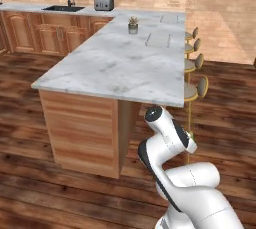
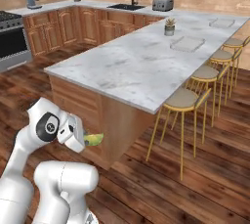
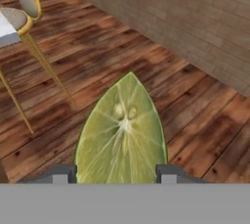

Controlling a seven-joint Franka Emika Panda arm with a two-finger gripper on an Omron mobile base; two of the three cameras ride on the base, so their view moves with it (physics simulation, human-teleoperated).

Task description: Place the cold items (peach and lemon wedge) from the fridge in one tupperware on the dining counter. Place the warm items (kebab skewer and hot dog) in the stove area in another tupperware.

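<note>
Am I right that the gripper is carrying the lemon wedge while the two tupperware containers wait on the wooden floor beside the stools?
Not quite. The gripper does hold the lemon wedge, as the hand view shows, but the two tupperware containers sit on top of the dining counter, not on the floor; the right base view shows them near the stools' side.

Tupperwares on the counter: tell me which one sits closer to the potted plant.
The nearer tupperware, the clear one on the counter just right of the potted plant. The other tupperware lies farther back, towards the counter's far end.
</note>
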